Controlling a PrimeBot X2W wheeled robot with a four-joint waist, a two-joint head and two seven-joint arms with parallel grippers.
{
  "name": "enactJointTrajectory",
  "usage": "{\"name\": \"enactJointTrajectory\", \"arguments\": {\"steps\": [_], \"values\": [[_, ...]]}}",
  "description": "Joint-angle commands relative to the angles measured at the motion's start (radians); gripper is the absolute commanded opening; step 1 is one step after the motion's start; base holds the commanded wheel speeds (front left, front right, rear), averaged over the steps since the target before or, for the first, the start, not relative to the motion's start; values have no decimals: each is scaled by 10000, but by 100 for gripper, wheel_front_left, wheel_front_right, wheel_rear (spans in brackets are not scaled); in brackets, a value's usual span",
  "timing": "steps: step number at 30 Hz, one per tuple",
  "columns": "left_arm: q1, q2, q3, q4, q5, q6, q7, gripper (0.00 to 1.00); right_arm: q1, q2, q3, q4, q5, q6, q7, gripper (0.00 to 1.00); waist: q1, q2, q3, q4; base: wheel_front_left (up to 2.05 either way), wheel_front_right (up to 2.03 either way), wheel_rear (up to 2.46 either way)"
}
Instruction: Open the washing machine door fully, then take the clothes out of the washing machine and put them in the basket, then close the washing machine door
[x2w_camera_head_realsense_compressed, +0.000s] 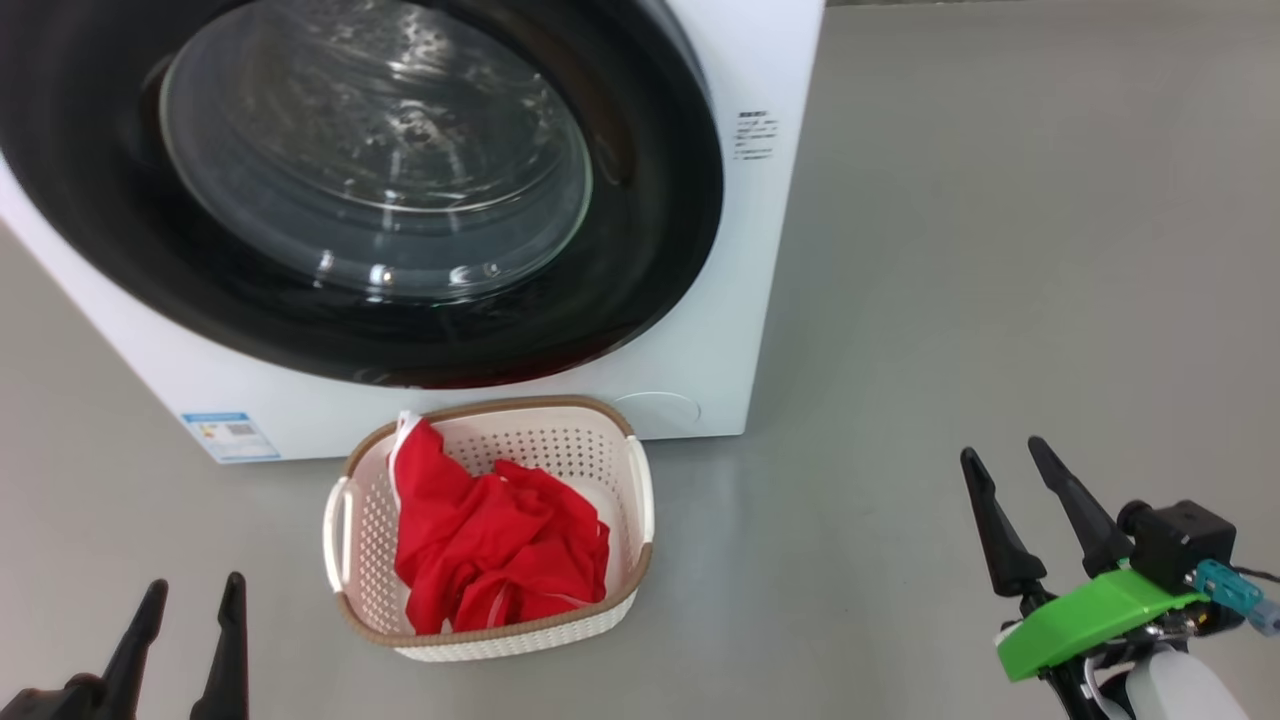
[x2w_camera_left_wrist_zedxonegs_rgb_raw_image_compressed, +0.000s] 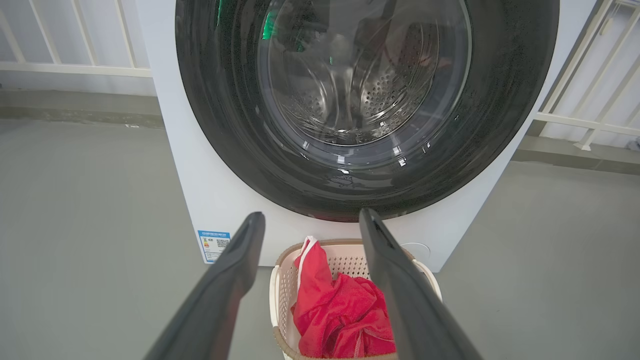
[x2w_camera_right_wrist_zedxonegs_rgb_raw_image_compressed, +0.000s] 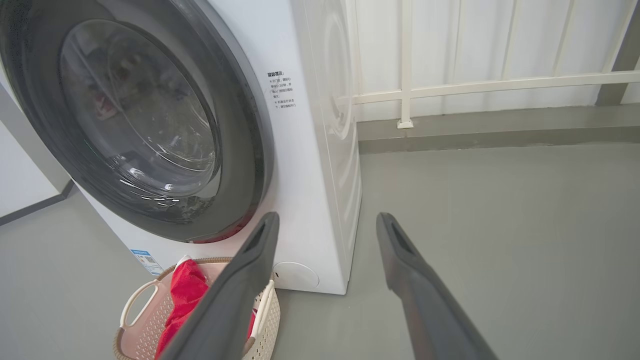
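Nearest the robot, the left claw (x2w_camera_head_realsense_compressed: 195, 583) sits at the lower left of the head view with its two dark fingers spread apart and nothing between them. The right claw (x2w_camera_head_realsense_compressed: 1001, 450) is at the lower right above the grey floor (x2w_camera_head_realsense_compressed: 1000, 250), also spread and holding nothing, well clear of everything else. Between them and a little farther off, the basket (x2w_camera_head_realsense_compressed: 640, 500) stands on the floor, just in front of the washing machine (x2w_camera_head_realsense_compressed: 770, 250). The red clothes (x2w_camera_head_realsense_compressed: 490, 540) lie crumpled inside it, with one end and its white trim propped against the back left corner of the rim. Behind the basket, the round black door (x2w_camera_head_realsense_compressed: 650, 200) sits shut against the white front of the machine, and the steel drum (x2w_camera_left_wrist_zedxonegs_rgb_raw_image_compressed: 370, 95) shows through its glass window. A blue label sticker (x2w_camera_head_realsense_compressed: 230, 435) is at the machine's lower left corner. Farthest back, a white railing (x2w_camera_right_wrist_zedxonegs_rgb_raw_image_compressed: 475, 85) runs along the wall.
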Motion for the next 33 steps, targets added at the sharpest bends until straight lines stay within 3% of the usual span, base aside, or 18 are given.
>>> {"name": "enactJointTrajectory", "arguments": {"steps": [1, 12, 33], "values": [[-126, 279, 456, -258, -17, -29, -92, 100, 127, -66, 135, -269, 72, -19, -48, 100, 0, 0, -123, -212, 0, 0, 0], [471, 136, 1030, -621, 146, -29, -92, 100, 875, -199, -99, -395, 158, -19, -48, 100, 0, 0, -490, -752, 0, 0, 0], [767, 31, 1028, -975, 202, -29, -92, 100, 1242, -227, -388, -525, 130, -19, -48, 100, 0, 0, -613, -678, 0, 0, 0]]}}
